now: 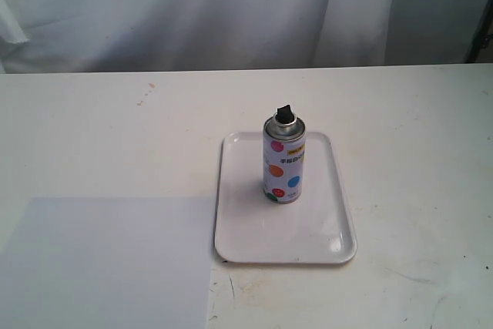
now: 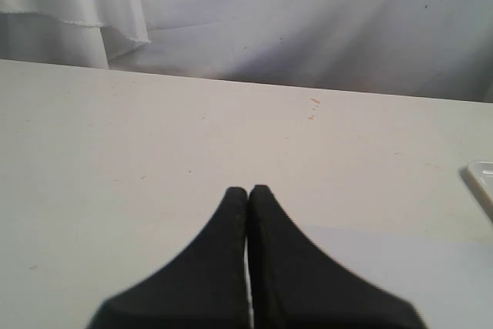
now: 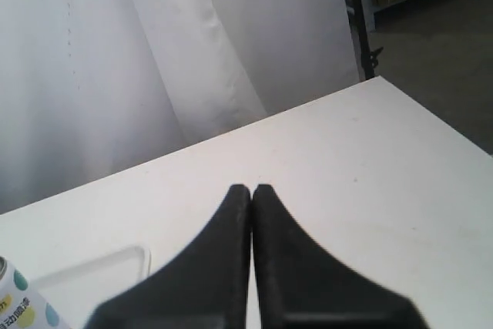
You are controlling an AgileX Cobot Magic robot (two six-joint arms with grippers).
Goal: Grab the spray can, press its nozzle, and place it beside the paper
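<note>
The spray can (image 1: 283, 161) stands upright on a white tray (image 1: 320, 244), its dotted white label facing the camera and its black nozzle (image 1: 285, 114) on the silver dome. The pale bluish paper (image 1: 108, 263) lies flat at the front left, its edge against the tray's left side. Neither arm shows in the exterior view. My left gripper (image 2: 249, 189) is shut with nothing in it, above the table near a corner of the paper (image 2: 408, 267). My right gripper (image 3: 251, 187) is shut and empty too; the can's label (image 3: 19, 302) peeks in at the frame's edge.
White cloth (image 1: 192, 9) hangs behind the table's far edge. The tray's corner (image 2: 481, 179) shows in the left wrist view, its rim (image 3: 92, 271) in the right. Small reddish marks (image 1: 146, 88) dot the tabletop. Beyond the table's right end lies dark floor (image 3: 439, 44).
</note>
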